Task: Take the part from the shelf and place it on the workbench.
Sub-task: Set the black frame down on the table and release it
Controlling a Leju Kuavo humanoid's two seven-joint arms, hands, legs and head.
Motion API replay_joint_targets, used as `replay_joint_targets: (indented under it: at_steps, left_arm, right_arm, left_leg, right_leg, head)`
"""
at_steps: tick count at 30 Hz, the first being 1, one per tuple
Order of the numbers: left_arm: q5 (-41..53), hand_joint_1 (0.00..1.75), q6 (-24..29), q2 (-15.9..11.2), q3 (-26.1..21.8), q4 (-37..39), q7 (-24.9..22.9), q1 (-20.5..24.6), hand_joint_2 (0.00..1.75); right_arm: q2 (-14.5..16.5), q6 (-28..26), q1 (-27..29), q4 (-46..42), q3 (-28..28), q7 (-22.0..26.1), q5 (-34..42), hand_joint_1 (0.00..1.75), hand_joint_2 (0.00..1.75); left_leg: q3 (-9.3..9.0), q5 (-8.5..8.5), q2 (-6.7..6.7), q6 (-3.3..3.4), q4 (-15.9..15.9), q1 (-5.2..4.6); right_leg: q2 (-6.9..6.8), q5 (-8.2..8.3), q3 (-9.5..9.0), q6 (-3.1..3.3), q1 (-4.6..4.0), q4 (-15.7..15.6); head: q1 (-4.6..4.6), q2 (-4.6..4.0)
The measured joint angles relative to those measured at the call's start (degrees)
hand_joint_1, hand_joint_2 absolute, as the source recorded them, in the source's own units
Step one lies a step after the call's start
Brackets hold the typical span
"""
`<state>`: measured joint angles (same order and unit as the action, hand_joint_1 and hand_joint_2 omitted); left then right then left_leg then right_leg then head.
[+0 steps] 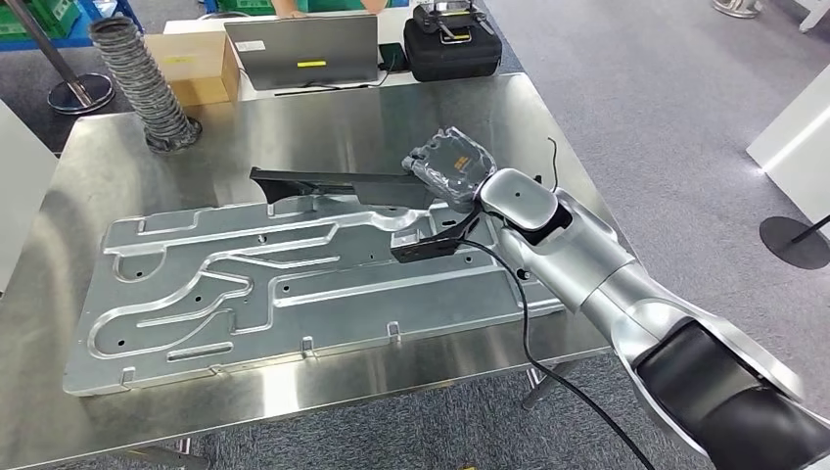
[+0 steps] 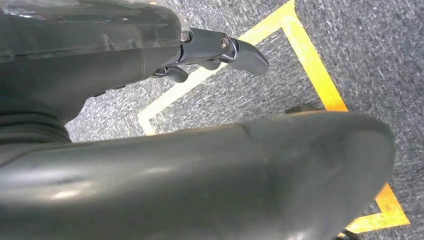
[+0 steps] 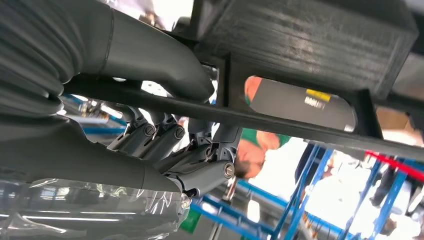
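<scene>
My right hand [image 1: 452, 166] hovers over the back right of the steel workbench [image 1: 323, 122] and grips a long black part [image 1: 333, 184]. The part lies level and points left, just above the far edge of the big aluminium plate [image 1: 294, 284]. A lower black piece [image 1: 431, 245] juts out under the wrist. In the right wrist view the thumb [image 3: 150, 50] and the darker fingers [image 3: 200, 170] close around the black part [image 3: 300, 40] and its thin bar. My left hand [image 2: 220, 47] hangs over grey carpet and holds nothing.
Along the bench's far edge stand a ribbed grey hose [image 1: 142, 83], a cardboard box [image 1: 196, 64], a laptop [image 1: 303, 49] and a black case [image 1: 450, 44]. A person [image 3: 255, 150] in green stands beyond the bench. Yellow tape [image 2: 310, 65] marks the floor.
</scene>
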<state>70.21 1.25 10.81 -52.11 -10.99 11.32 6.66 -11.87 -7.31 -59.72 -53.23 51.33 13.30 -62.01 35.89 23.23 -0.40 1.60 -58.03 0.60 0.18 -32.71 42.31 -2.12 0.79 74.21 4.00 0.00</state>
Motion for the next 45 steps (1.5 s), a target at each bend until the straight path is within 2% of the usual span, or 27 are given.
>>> replay_joint_targets:
  at_steps: [1, 2, 4, 6, 8, 10, 12, 14, 15, 16, 17, 19, 21, 24, 26, 27, 29, 30, 31, 32, 33, 35, 37, 40, 41, 43, 45]
  left_arm:
    - [0.0, 0.00, 0.0, 0.0, 0.0, 0.0, 0.0, -0.1, 0.44]
    - [0.0, 0.00, 0.0, 0.0, 0.0, 0.0, 0.0, -0.1, 0.87]
    - [0.0, 0.00, 0.1, 0.0, 0.0, 0.0, 0.0, -0.1, 1.75]
    - [0.0, 0.00, 0.1, 0.0, 0.0, 0.0, -0.1, -0.1, 1.75]
    - [0.1, 0.00, 0.2, 0.0, 0.0, 0.0, -0.3, -0.1, 1.75]
    - [0.0, 0.00, 0.4, 0.0, 0.0, 0.0, -0.4, -0.2, 0.87]
    - [-0.3, 0.00, 0.5, -0.1, 0.0, 0.0, -0.4, -0.2, 0.00]
    - [-0.5, 0.00, 0.5, -0.1, 0.0, 0.0, -0.4, -0.3, 0.00]
    - [-0.6, 0.00, 0.5, -0.1, 0.0, 0.0, -0.3, -0.3, 0.00]
    - [-0.6, 0.00, 0.5, -0.2, 0.0, 0.0, -0.3, -0.4, 0.00]
    - [-0.6, 0.00, 0.6, -0.2, 0.0, 0.0, -0.4, -0.4, 0.00]
    - [-0.5, 0.00, 0.8, -0.3, 0.0, 0.0, -0.4, -0.4, 0.00]
    - [-0.5, 0.00, 1.0, -0.3, 0.0, 0.0, -0.5, -0.4, 0.00]
    - [-0.5, 0.00, 1.1, -0.4, 0.0, 0.0, -0.7, -0.5, 0.00]
    - [-0.5, 0.00, 1.1, -0.4, 0.0, 0.0, -0.8, -0.4, 0.00]
    - [-0.5, 0.00, 1.1, -0.4, 0.0, 0.0, -0.9, -0.4, 0.00]
    - [-0.5, 0.00, 1.1, -0.4, 0.0, 0.0, -0.9, -0.4, 0.00]
    - [-0.5, 0.00, 1.1, -0.4, 0.0, 0.0, -1.0, -0.4, 0.00]
    - [-0.6, 0.00, 1.1, -0.4, 0.0, 0.0, -1.0, -0.4, 0.00]
    - [-0.6, 0.00, 1.1, -0.4, 0.0, 0.0, -1.0, -0.4, 0.00]
    - [-0.6, 0.00, 1.1, -0.4, 0.0, 0.0, -1.0, -0.4, 0.00]
    - [-0.8, 0.00, 1.1, -0.4, -0.1, 0.0, -1.0, -0.4, 0.00]
    - [-1.0, 0.00, 1.0, -0.4, -0.1, 0.0, -1.0, -0.4, 0.00]
    - [-1.2, 0.00, 1.0, -0.4, -0.2, 0.0, -1.0, -0.4, 0.00]
    - [-1.2, 0.00, 1.0, -0.4, -0.3, 0.0, -1.0, -0.5, 0.00]
    - [-1.2, 0.00, 0.9, -0.4, -0.4, 0.0, -1.0, -0.5, 0.00]
    - [-1.2, 0.00, 0.9, -0.4, -0.6, 0.0, -1.0, -0.6, 0.00]
  right_arm:
    - [0.1, 0.1, 0.2, 0.2, 0.0, 0.2, 0.2, 1.31, 1.31]
    - [0.2, 0.2, 0.3, 0.5, 0.0, 0.3, 0.3, 0.87, 0.87]
    - [0.4, 0.2, 0.2, 0.7, 0.0, 0.6, 0.6, 0.00, 0.00]
    - [0.8, 0.2, 0.0, 0.9, 0.0, 0.8, 1.0, 0.00, 0.00]
    - [1.1, 0.3, 0.0, 1.1, 0.0, 0.9, 1.3, 0.00, 0.00]
    - [1.3, 0.4, -0.1, 1.3, 0.0, 1.0, 1.5, 0.00, 0.00]
    - [1.6, 0.5, -0.2, 1.4, 0.0, 1.0, 1.6, 0.00, 0.00]
    - [2.0, 0.7, -0.2, 1.6, 0.0, 1.1, 1.7, 0.00, 0.00]
    - [2.0, 0.8, -0.1, 1.7, 0.0, 1.1, 1.8, 0.00, 0.00]
    - [2.1, 0.9, -0.1, 1.9, 0.0, 1.1, 1.9, 0.00, 0.00]
    - [2.2, 1.0, 0.0, 2.0, 0.0, 1.1, 2.1, 0.00, 0.00]
    - [2.2, 1.0, 0.0, 2.1, 0.0, 1.1, 2.2, 0.00, 0.00]
    - [2.2, 0.9, -0.1, 2.1, 0.0, 1.1, 2.3, 0.00, 0.00]
    - [2.3, 0.9, 0.0, 2.3, 0.0, 1.1, 2.3, 0.00, 0.00]
    - [2.3, 0.9, -0.1, 2.3, 0.0, 1.0, 2.3, 0.00, 0.00]
    - [2.3, 0.9, -0.1, 2.4, 0.0, 1.0, 2.4, 0.00, 0.00]
    - [2.3, 1.0, 0.0, 2.5, 0.0, 1.0, 2.5, 0.00, 0.00]
    - [2.3, 1.0, 0.1, 2.7, 0.0, 1.0, 2.5, 0.00, 0.00]
    - [2.3, 1.0, 0.3, 2.8, 0.0, 1.0, 2.5, 0.00, 0.00]
    - [2.3, 1.0, 0.4, 3.0, 0.0, 1.0, 2.5, 0.00, 0.00]
    - [2.4, 1.0, 0.3, 3.1, 0.0, 1.0, 2.5, 0.00, 0.00]
    - [2.5, 1.0, 0.1, 3.2, 0.0, 1.0, 2.6, 0.00, 0.00]
    - [2.7, 1.0, -0.2, 3.2, 0.0, 1.0, 2.6, 0.00, 0.00]
    - [2.9, 1.0, -0.2, 3.4, 0.0, 1.0, 2.7, 0.00, 0.00]
    - [3.0, 1.0, -0.3, 3.4, 0.0, 1.0, 2.7, 0.00, 0.00]
    - [3.3, 1.0, -0.3, 3.5, 0.0, 1.0, 2.7, 0.00, 0.00]
    - [3.5, 1.1, -0.2, 3.6, 0.0, 1.0, 2.7, 0.00, 0.00]
  left_leg:
    - [-0.01, 0.03, -0.04, 0.00, -0.1, 0.00]
    - [-0.06, 0.07, -0.08, -0.03, -0.1, 0.00]
    - [-0.19, 0.25, -0.15, -0.26, -0.3, -0.08]
    - [-0.19, 0.40, -0.15, -0.71, -0.4, -0.29]
    - [-0.21, 0.39, -0.12, -1.28, -0.3, -0.39]
    - [-0.08, 0.91, -0.05, -1.88, -0.8, -0.36]
    - [1.51, 3.51, 0.02, -2.38, -4.7, -0.30]
    - [4.84, 7.19, 0.04, -2.73, -12.4, -0.19]
    - [6.24, 8.15, 0.04, -2.83, -15.4, -0.14]
    - [6.80, 8.04, 0.05, -2.89, -16.5, -0.10]
    - [6.23, 6.85, 0.05, -2.89, -15.3, -0.05]
    - [2.62, 3.13, 0.05, -2.66, -7.8, 0.04]
    - [-0.28, 1.26, 0.02, -2.19, -1.8, -0.03]
    - [-0.77, 1.12, -0.04, -1.32, -0.5, -0.17]
    - [-1.00, 0.80, 0.00, -0.63, -0.1, -0.04]
    - [-1.11, 0.67, 0.05, -0.36, 0.2, 0.06]
    - [-1.12, 0.63, 0.11, -0.12, 0.2, 0.02]
    - [-1.10, 0.64, 0.11, -0.09, 0.2, -0.01]
    - [-1.09, 0.65, 0.08, -0.07, 0.1, -0.02]
    - [-1.10, 0.67, 0.03, -0.07, 0.1, -0.02]
    - [-1.12, 0.70, -0.03, -0.11, 0.0, -0.04]
    - [-1.12, 0.82, -0.09, -0.33, -0.2, -0.17]
    - [-1.04, 0.88, -0.07, -0.77, -0.2, -0.34]
    - [-1.04, 1.00, -0.04, -1.64, -0.2, -0.42]
    - [-0.73, 1.64, -0.02, -1.95, -1.0, -0.43]
    - [1.41, 4.65, 0.03, -2.47, -6.0, -0.28]
    - [4.86, 7.94, 0.05, -2.87, -13.6, -0.11]
  right_leg:
    - [0.00, 0.54, 0.37, 0.00, 0.01, 0.5]
    - [-0.01, 2.10, -0.43, 0.10, 0.00, -1.4]
    - [-0.03, 6.07, -4.26, 0.55, -0.11, -9.4]
    - [-0.02, 7.84, -6.88, 1.08, -0.41, -15.0]
    - [0.01, 7.85, -7.16, 1.56, -0.65, -15.8]
    - [-0.07, 8.10, -7.37, 2.19, -0.35, -16.2]
    - [-0.15, 8.34, -7.58, 2.78, -0.06, -16.5]
    - [-0.14, 8.33, -7.58, 3.01, -0.14, -16.6]
    - [-0.15, 8.31, -7.58, 3.02, -0.18, -16.5]
    - [-0.15, 8.29, -7.59, 3.01, -0.19, -16.5]
    - [-0.14, 8.25, -7.61, 2.97, -0.19, -16.4]
    - [-0.09, 8.05, -7.64, 2.72, -0.19, -16.2]
    - [-0.01, 7.88, -7.42, 2.22, -0.36, -15.9]
    - [0.04, 7.94, -7.22, 1.31, -0.44, -15.9]
    - [0.01, 6.80, -6.71, 0.66, -0.29, -14.5]
    - [-0.01, 5.38, -5.68, 0.37, -0.20, -12.1]
    - [-0.04, 1.89, -2.23, -0.07, -0.08, -4.7]
    - [-0.04, 0.79, -0.61, -0.21, -0.04, -1.4]
    - [-0.05, 0.73, 0.19, -0.24, -0.02, 0.2]
    - [-0.05, 1.69, -0.06, -0.17, -0.03, -0.4]
    - [-0.05, 3.50, -1.46, 0.01, -0.05, -3.3]
    - [-0.08, 6.96, -5.46, 0.63, -0.28, -11.5]
    - [-0.09, 8.09, -7.46, 1.21, -0.62, -15.8]
    - [-0.09, 8.27, -7.60, 2.02, -0.53, -16.4]
    - [-0.14, 8.44, -7.74, 2.38, -0.35, -16.7]
    - [-0.23, 8.68, -7.95, 2.87, -0.13, -17.1]
    - [-0.21, 8.69, -7.94, 3.01, -0.16, -17.1]
  head:
    - [0.00, 0.00]
    - [0.00, 0.00]
    - [0.00, 0.00]
    - [0.00, 0.00]
    - [0.00, 0.00]
    - [0.00, 0.00]
    - [0.00, 0.00]
    - [0.00, 0.00]
    - [0.00, 0.00]
    - [0.00, 0.00]
    - [0.00, 0.00]
    - [0.00, 0.00]
    - [0.00, 0.00]
    - [0.00, 0.00]
    - [0.00, 0.00]
    - [0.00, 0.00]
    - [0.00, 0.00]
    - [0.00, 0.00]
    - [0.00, 0.00]
    - [0.00, 0.00]
    - [0.00, 0.00]
    - [0.00, 0.00]
    - [0.00, 0.00]
    - [0.00, 0.00]
    - [0.01, 0.00]
    - [0.01, 0.00]
    - [0.00, 0.00]
